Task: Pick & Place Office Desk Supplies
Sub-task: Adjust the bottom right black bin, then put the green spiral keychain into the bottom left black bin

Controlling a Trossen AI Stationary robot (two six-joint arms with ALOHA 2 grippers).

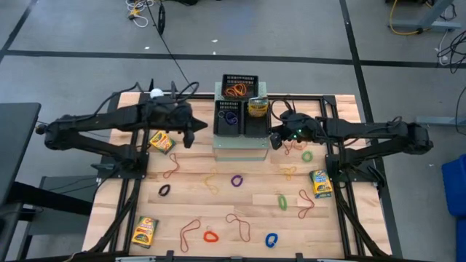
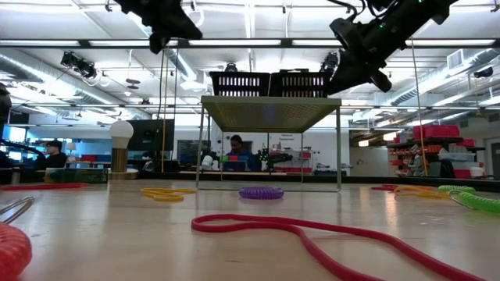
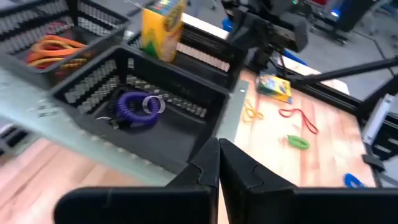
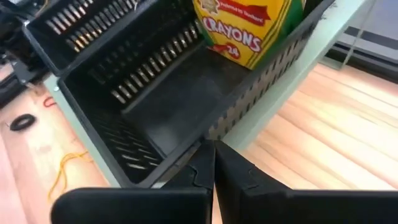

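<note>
Both grippers hover shut and empty beside the pale-green perforated box (image 1: 240, 149), which carries black mesh trays (image 1: 240, 80). My left gripper (image 1: 191, 132) is at the box's left side and my right gripper (image 1: 277, 140) at its right. The trays hold orange rubber bands (image 3: 56, 51), a purple loop (image 3: 138, 109) and an upright crayon box (image 4: 249, 25). More crayon boxes (image 1: 162, 140) (image 1: 320, 182) (image 1: 144, 231) lie flat on the table. Loose loops lie there too: purple (image 1: 237, 180), green (image 1: 282, 201), blue (image 1: 271, 239), red (image 1: 210, 236) and black (image 1: 164, 191).
Thin orange-brown rubber bands (image 1: 191, 231) lie scattered over the wooden table's near half. The box stands raised on thin legs (image 2: 269, 113) at the far middle. Black frame rails (image 1: 131, 182) run along both table sides. People sit in the room beyond the table.
</note>
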